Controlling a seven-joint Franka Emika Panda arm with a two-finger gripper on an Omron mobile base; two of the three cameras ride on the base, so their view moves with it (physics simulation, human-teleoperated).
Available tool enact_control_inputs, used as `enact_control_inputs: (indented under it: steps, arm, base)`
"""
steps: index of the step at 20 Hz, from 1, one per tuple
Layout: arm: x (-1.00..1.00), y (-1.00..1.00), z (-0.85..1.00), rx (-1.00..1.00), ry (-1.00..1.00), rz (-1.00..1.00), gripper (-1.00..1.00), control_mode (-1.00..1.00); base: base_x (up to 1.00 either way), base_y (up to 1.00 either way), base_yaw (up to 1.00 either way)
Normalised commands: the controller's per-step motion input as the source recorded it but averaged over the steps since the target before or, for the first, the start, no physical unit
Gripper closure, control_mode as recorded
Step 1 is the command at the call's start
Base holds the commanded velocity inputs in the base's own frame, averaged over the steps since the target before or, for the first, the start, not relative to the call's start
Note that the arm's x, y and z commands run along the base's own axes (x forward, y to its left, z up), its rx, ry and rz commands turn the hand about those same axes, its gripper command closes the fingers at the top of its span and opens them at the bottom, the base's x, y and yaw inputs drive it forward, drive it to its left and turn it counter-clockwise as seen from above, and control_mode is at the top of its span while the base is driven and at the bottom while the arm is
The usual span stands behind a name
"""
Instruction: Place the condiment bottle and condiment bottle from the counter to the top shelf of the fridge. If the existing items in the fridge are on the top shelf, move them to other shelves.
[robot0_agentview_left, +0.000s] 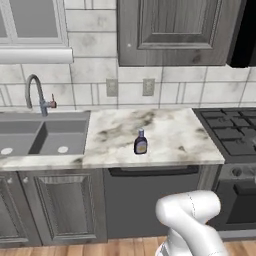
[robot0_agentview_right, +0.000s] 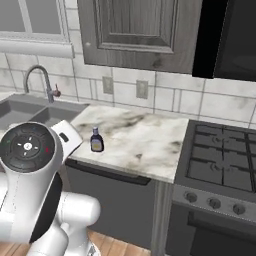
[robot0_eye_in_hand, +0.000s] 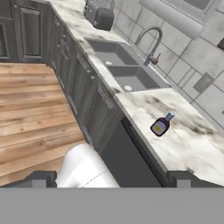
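One condiment bottle (robot0_agentview_left: 140, 142) stands near the counter's (robot0_agentview_left: 170, 135) front edge, beside the sink (robot0_agentview_left: 40, 137). The tool (robot0_eye_in_hand: 111, 181) is released, well apart (nothing held). A hasty reach could knock the bottle over the edge.

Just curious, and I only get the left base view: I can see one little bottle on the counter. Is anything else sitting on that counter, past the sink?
Observer: Yes. The hand view shows a toaster on the counter, beyond the far side of the sink.
Operator: Is the robot holding anything?
Observer: No. In the hand view the gripper is open and empty, well short of the condiment bottle.
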Motion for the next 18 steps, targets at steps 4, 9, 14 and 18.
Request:
enact_control_inputs:
  steps: [4,9,14,18]
  arm:
    - [0.00,0.00,0.00,0.00,0.00,0.00,-1.00,1.00]
    - [0.00,0.00,0.00,0.00,0.00,0.00,-1.00,1.00]
    - [0.00,0.00,0.00,0.00,0.00,0.00,-1.00,1.00]
    - [0.15,0.00,-0.02,0.00,0.03,0.00,-1.00,-1.00]
  base:
    - [0.48,-0.02,0.00]
    - [0.73,0.03,0.00]
    - [0.63,0.01,0.00]
    - [0.37,0.00,0.00]
